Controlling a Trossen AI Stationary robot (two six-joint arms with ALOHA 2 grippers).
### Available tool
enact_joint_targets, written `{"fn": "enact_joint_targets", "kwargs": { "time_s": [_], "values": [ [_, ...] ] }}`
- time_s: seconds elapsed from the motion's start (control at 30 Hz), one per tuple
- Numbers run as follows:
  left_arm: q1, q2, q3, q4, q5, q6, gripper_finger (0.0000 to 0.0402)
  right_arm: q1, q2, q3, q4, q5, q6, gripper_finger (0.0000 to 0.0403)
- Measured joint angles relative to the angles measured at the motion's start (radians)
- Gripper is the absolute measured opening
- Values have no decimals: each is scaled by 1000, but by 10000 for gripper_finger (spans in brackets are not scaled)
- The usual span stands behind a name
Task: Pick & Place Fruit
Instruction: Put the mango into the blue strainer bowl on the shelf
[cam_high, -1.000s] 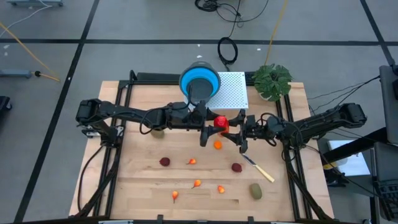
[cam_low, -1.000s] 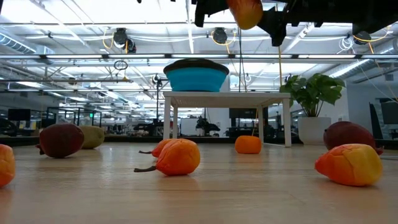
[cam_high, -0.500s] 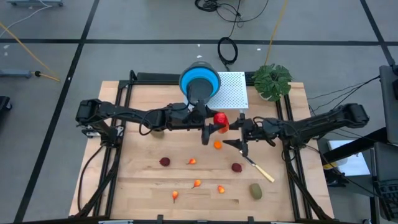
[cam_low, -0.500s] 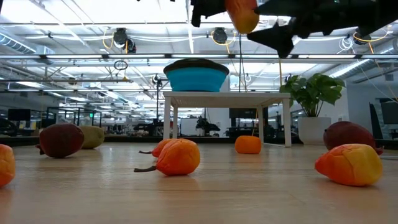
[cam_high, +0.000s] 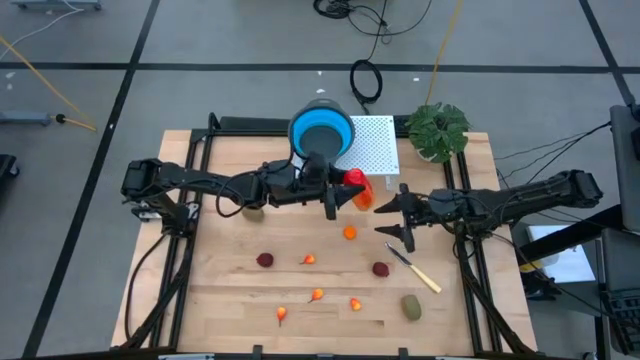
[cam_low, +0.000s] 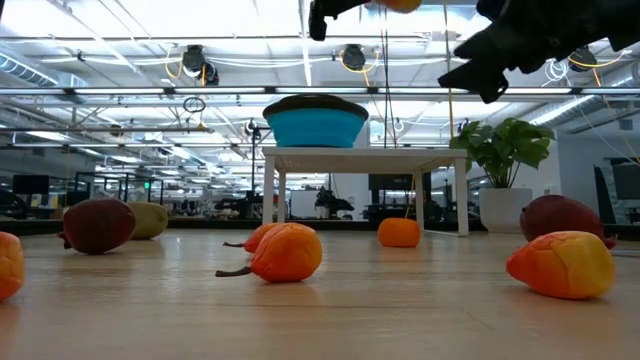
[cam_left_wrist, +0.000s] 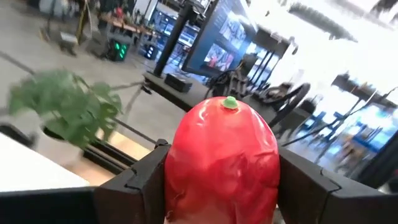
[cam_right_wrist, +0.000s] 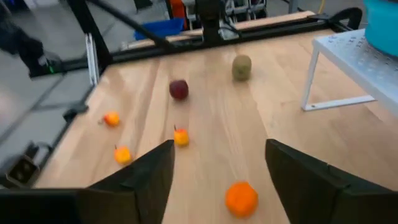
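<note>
The elongated red-yellow fruit (cam_high: 357, 186) sits in my left gripper (cam_high: 348, 192), high over the table's middle, just near-right of the blue bowl (cam_high: 320, 130). In the left wrist view the fruit (cam_left_wrist: 224, 155) fills the space between the fingers, its green tip (cam_left_wrist: 230, 102) pointing away. In the low view only its underside (cam_low: 400, 4) shows at the top edge. My right gripper (cam_high: 392, 222) hangs open and empty to the fruit's right, above the orange ball (cam_high: 350, 233). Two dark red balls (cam_high: 265, 260) (cam_high: 381, 268), a brown-green oval (cam_high: 411, 306) and orange-red bits (cam_high: 317, 295) lie on the wood. My left gripper pinches the red-yellow fruit between its two fingers (cam_left_wrist: 146, 180), one on each flank of its red body (cam_left_wrist: 186, 162). The fingers come level from the table's left. The fruit is lifted clear of the table, and its green-tipped end sticks out past the fingertips.
The bowl stands on a white perforated stand (cam_high: 372, 145) at the far middle, with a potted plant (cam_high: 437, 128) to its right. A pale-handled knife (cam_high: 417, 270) lies near the right gripper. A second brown-green oval (cam_high: 253, 211) lies under the left arm. Black frame rails run along both sides.
My right gripper has drawn away from the fruit toward the table's right edge, its fingers spread. My left gripper has kept the fruit and carried it up and slightly toward the far edge and the bowl; in the low view the fruit has risen almost out of the top.
</note>
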Motion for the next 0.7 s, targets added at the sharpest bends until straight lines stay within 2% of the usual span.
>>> {"fn": "enact_joint_targets", "kwargs": {
  "time_s": [0.17, 0.37, 0.57, 0.7],
  "values": [
    [30, -3, 0, -7, 61, -209, 229, 0, -29, 0, -84, 1, -73, 182],
    [71, -19, -2, -17, 172, -304, 229, 0, -67, 0, -185, 8, -107, 97],
    [108, -35, -2, -17, 219, -418, 229, 0, -143, 0, -251, 6, -142, 14],
    [134, -51, -2, -47, 251, -533, 230, 0, -199, 0, -297, 7, -171, 10]
  ]
}}
